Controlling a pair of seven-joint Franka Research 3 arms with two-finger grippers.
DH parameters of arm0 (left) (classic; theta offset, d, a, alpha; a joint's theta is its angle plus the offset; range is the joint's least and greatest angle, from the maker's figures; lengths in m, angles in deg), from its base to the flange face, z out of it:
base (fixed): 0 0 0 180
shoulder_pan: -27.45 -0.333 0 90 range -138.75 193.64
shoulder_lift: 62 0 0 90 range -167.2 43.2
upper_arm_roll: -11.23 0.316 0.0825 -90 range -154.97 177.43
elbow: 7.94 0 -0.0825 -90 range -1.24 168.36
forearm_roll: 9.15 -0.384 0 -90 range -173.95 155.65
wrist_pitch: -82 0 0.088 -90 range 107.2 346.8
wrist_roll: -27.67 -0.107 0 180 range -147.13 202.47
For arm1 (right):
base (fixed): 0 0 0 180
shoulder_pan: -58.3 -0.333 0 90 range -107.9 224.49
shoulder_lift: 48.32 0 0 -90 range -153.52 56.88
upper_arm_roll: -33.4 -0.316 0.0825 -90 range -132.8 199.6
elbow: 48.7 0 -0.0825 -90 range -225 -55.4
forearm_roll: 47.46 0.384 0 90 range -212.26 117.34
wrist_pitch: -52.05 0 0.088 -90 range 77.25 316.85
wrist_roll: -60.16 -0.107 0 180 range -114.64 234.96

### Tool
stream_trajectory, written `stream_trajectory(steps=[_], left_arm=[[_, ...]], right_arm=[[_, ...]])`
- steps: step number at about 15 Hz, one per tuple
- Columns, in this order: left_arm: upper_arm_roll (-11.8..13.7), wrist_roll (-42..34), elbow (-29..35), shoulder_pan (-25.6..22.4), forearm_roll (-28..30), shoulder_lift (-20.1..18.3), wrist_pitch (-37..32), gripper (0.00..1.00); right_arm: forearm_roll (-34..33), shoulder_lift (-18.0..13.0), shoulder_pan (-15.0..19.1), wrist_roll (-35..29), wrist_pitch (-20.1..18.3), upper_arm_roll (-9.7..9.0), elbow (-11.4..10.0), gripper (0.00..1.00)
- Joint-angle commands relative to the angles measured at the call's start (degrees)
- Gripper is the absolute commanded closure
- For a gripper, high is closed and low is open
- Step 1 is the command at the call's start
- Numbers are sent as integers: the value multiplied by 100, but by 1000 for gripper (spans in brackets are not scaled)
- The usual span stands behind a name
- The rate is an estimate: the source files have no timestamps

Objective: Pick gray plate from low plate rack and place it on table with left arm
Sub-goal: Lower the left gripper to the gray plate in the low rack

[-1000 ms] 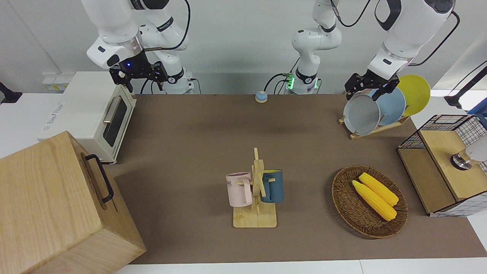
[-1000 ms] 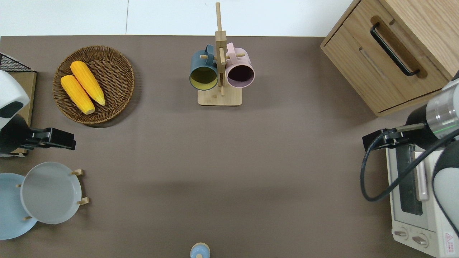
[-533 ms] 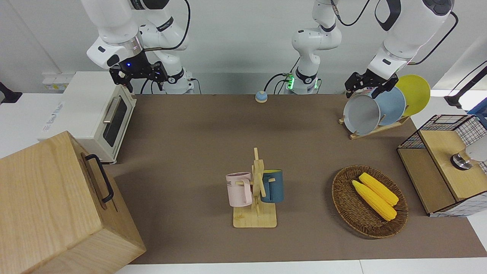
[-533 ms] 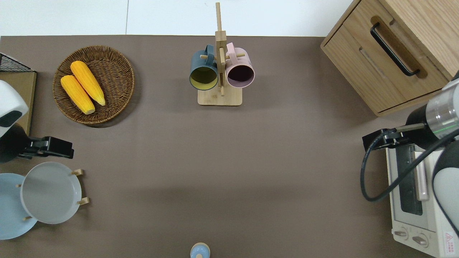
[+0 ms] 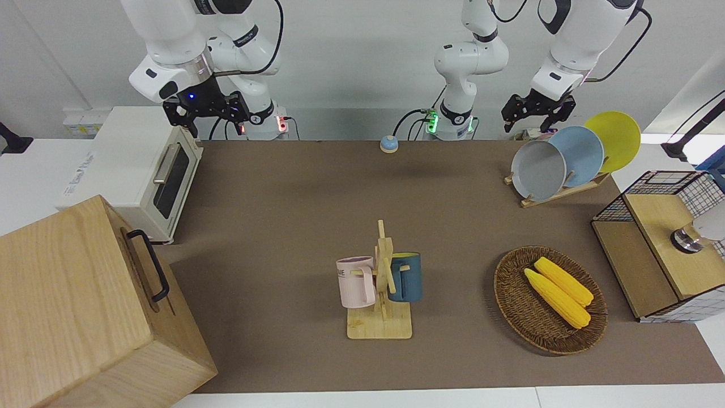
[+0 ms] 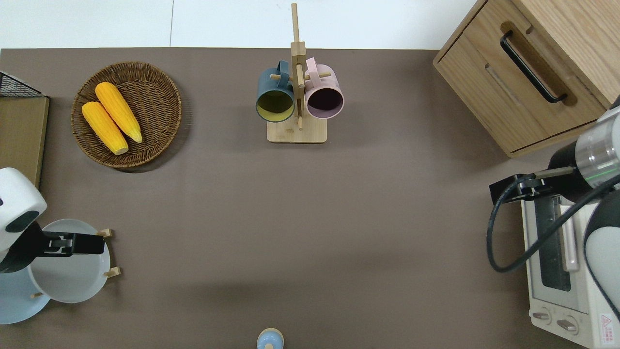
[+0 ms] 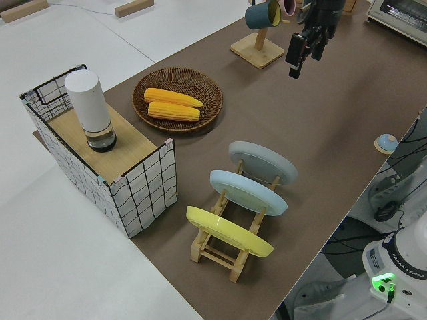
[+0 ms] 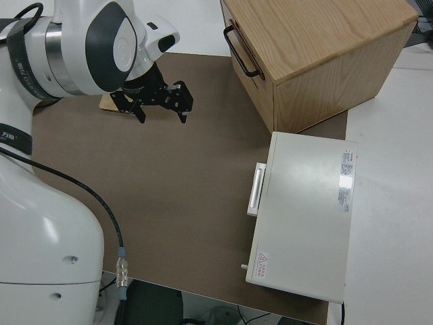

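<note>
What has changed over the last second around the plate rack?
The left gripper has swung toward the robots: it was over bare table between the wicker basket and the rack, and is now over the gray plate. In the front view it also sits higher. It has taken hold of nothing. The gray plate is unmoved in the low plate rack, and the right arm stays parked.

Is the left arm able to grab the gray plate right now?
Probably yes. The left gripper hangs open over the gray plate, which leans at the open end of the low plate rack, nothing covering its top rim.
</note>
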Motion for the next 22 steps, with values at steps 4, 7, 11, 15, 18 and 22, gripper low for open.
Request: stream_trajectory(steps=[4,7,11,15,18,22], left_arm=[[81,60,520,-226,-279,-230,323,5],[81,69,591,-474,-594,-256,358,2],[81,402,731,-649,-947,-265,525,2],[81,535,1065,-825,-1282,-265,937,2],[81,535,1407,-975,-1378,-265,1228,2],[89,535,1838,-1168,-1440,-265,1579,2]], right_arm=[[-37,-12,132,-68,-62,-113,41,17],[-37,-12,132,-68,-62,-113,41,17],[-37,-12,132,-68,-62,-121,33,17],[-37,-12,132,-68,-62,-121,41,17],[-37,-12,132,-68,-62,-121,41,17],[-37,-12,132,-68,-62,-121,41,17]])
